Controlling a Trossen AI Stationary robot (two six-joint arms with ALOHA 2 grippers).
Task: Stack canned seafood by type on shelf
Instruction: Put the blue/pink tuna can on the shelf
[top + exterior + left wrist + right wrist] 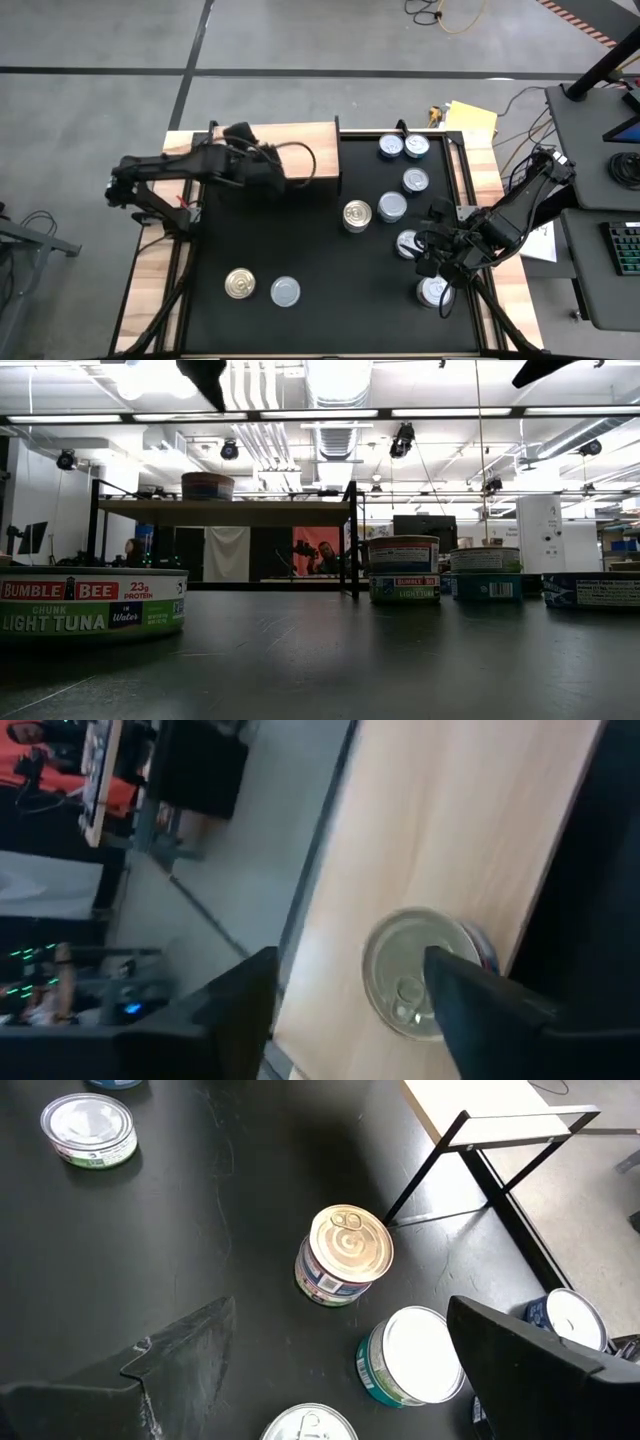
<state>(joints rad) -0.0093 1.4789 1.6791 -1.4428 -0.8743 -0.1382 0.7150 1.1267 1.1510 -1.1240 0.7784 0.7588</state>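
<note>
1. One silver-topped can (415, 975) rests on the shelf (305, 140); roughly nine cans remain scattered on the desk (300, 240). Judged barely begun.
2. Left end effector (350, 1010) hovers over the shelf, fingers apart around that can; grip cannot be told.
3. Right end effector (340, 1370) waits spread wide above the desk cans.

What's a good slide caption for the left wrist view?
Left gripper straddling a silver-topped can on the wooden shelf.

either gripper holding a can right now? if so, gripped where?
Right gripper: open, nothing held. Left gripper straddles a silver-topped can on the shelf; one finger overlaps its side, actual grip cannot be told.
</note>
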